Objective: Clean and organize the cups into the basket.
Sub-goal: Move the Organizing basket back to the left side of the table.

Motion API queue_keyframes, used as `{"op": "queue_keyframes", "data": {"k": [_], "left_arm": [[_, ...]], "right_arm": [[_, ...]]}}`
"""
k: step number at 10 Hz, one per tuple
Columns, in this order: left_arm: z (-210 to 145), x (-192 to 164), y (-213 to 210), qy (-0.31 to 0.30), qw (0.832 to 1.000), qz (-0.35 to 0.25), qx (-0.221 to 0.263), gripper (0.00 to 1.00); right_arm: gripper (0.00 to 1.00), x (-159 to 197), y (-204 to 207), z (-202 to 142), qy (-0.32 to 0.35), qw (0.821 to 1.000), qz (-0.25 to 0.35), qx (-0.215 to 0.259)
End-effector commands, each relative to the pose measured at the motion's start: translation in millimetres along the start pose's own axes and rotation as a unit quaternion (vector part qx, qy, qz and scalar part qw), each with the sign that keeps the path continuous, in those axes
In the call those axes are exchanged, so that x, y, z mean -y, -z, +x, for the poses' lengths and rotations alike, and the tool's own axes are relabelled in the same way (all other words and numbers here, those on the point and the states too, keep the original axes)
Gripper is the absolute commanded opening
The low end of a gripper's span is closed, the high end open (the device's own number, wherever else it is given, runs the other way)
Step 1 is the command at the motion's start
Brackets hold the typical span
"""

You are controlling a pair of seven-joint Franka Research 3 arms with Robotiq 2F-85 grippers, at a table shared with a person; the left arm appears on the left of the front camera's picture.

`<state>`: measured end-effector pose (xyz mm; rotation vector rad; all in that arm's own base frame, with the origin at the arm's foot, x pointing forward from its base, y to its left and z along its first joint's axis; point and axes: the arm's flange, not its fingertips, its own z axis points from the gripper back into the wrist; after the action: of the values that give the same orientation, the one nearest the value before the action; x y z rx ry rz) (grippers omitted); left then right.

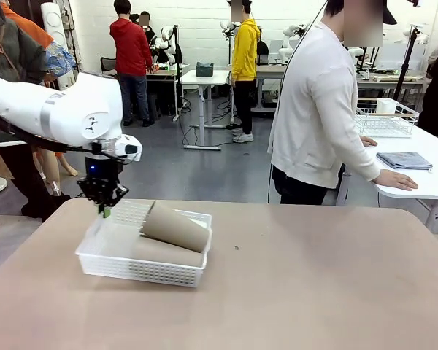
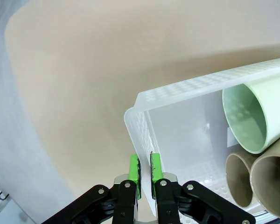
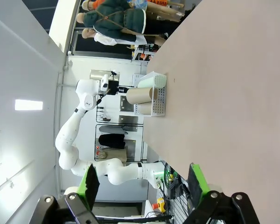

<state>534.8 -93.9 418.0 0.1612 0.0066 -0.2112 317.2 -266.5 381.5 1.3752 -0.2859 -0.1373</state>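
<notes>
The white mesh basket (image 1: 131,271) sits on the left part of the tan table. Tan cups (image 1: 174,226) lie on their sides in it, one stacked on another. In the left wrist view a mint green cup (image 2: 245,116) and two tan cups (image 2: 240,179) lie with their mouths toward the camera. My left gripper (image 1: 106,209) is shut on the basket's far left wall (image 2: 139,140), which runs between the green pads (image 2: 134,170). My right gripper (image 3: 143,182) is open and holds nothing, far from the basket (image 3: 158,100) across the table.
A person in a white top (image 1: 317,109) stands at the table's far side, both hands on a neighbouring white table (image 1: 423,186) bearing a wire rack (image 1: 383,120) and a folded cloth (image 1: 404,160). The tabletop right of the basket is bare.
</notes>
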Motion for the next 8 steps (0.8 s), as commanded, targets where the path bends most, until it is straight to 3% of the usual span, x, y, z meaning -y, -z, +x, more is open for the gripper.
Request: {"op": "queue_keyframes", "data": {"k": [1, 3, 8], "left_arm": [[-10.4, -21.6, 7.2, 0.005, 1.0, 0.021, 0.002, 0.12], [-16.7, -54.1, 20.9, -0.003, 1.0, -0.003, -0.016, 0.12], [-50.3, -120.6, 26.7, -0.039, 0.999, -0.012, 0.01, 0.12]], "right_arm": [[1.0, 1.3, -1.1, -1.6, -0.001, 1.0, -0.001, -0.002], [1.0, 1.3, -1.1, -1.6, -0.001, 1.0, -0.001, -0.002], [1.0, 1.3, -1.1, -1.6, -0.001, 1.0, -0.001, -0.002]]}}
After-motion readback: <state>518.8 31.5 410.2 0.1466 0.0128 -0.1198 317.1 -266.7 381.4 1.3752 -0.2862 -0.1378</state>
